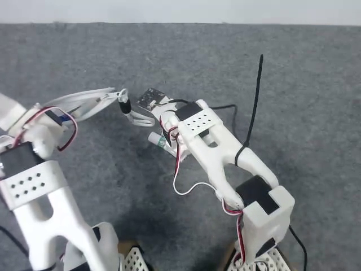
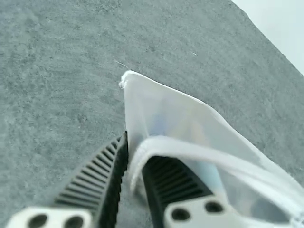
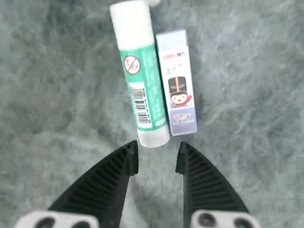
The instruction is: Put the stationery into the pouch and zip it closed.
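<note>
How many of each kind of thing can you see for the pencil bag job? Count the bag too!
glue stick: 1
eraser: 1
pouch: 1
Total: 3

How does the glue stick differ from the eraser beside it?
The glue stick is round, white and green; the eraser is a boxy lilac block. The glue stick is longer than the eraser and ends nearer the right pincer. Both lie flat, parallel, side by side.
</note>
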Controlling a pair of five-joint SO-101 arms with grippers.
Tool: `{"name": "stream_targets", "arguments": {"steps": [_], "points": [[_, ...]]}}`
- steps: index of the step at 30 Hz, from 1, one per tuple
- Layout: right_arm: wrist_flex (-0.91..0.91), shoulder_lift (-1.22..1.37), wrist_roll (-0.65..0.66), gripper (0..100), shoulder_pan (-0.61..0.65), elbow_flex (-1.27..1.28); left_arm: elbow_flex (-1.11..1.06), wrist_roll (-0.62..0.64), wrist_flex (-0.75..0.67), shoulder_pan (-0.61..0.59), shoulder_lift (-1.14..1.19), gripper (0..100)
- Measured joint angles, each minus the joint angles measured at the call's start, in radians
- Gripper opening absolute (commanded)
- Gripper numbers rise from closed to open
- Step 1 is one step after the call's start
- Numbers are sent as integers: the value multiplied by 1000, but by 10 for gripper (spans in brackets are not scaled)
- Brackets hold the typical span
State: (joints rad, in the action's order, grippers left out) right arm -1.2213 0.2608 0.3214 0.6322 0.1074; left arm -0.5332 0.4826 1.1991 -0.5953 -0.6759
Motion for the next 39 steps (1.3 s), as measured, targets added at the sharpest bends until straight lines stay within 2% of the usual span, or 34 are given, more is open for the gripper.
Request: {"name": "stream_targets", "arguments": {"steps": [3, 7, 17, 24, 27, 31, 39], "points": [[5, -37, -2, 140, 18, 23, 0, 0, -14, -34, 0, 9], [104, -48, 0, 140, 71, 97, 0, 0, -25, -44, 0, 9], [402, -48, 0, 140, 75, 259, 0, 0, -25, -94, 0, 9], [511, -2, 0, 136, 80, 279, 0, 0, -25, -94, 0, 9], [493, 6, 0, 111, 83, 269, 0, 0, -25, -94, 0, 9], [348, 8, 0, 6, 81, 213, 0, 0, -25, -94, 0, 9], [89, 8, 0, 24, 43, 58, 0, 0, -25, -94, 0, 9]]}}
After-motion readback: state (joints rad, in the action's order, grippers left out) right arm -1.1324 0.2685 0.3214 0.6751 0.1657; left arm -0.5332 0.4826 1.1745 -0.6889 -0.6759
